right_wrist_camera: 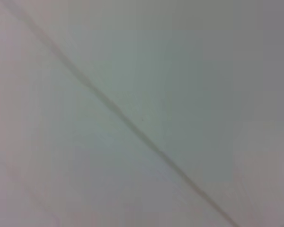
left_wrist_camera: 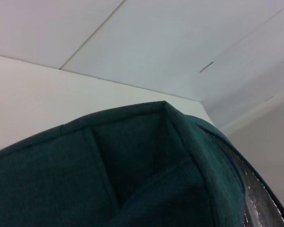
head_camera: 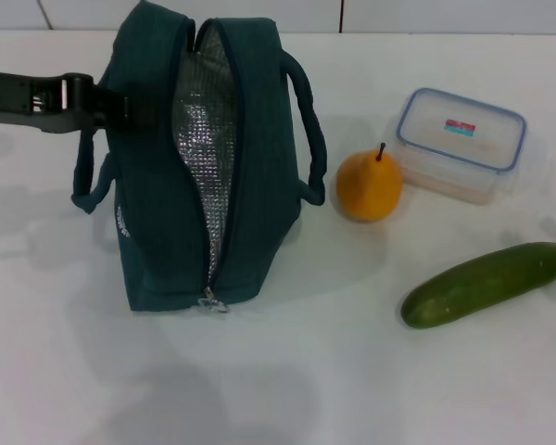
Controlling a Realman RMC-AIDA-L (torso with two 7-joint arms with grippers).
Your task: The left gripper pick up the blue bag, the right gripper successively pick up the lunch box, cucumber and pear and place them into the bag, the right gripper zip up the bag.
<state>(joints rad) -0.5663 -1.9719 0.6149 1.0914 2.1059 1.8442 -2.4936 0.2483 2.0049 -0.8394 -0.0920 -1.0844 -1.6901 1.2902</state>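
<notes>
Reaching in from the left edge of the head view: the left gripper (head_camera: 120, 107), black, pressed against the upper left side of the blue bag (head_camera: 148, 213). Fingertips lost against the dark fabric, so no telling whether the jaws are apart, together or clamped on cloth.

Standing upright on the white table (head_camera: 287, 371): the blue bag, zip undone along the top, mouth gaping, silver foil lining (head_camera: 204, 158) showing inside. Hanging off the bag's left side, below the gripper: one loop handle (head_camera: 91, 181). Arching off the bag's right side: the other loop handle (head_camera: 308, 130). At the bag's near end, low down: the zipper pull (head_camera: 212, 301). In the left wrist view, only teal fabric of the bag (left_wrist_camera: 109, 179) close up, a sliver of foil at its edge, pale table and wall beyond.

Just right of the bag, near its right handle but apart: the pear (head_camera: 369, 185), yellow-orange, stem up. Right of the pear and nearly touching it, farther from the bag: the lunch box (head_camera: 459, 144), clear, blue-rimmed lid on, small sticker on top. Nearer the camera than the lunch box, well right of the bag: the cucumber (head_camera: 486, 283), lying slantwise on the table.

Right gripper: out of sight in every view; right wrist view filled by a blank pale surface crossed by one seam.
</notes>
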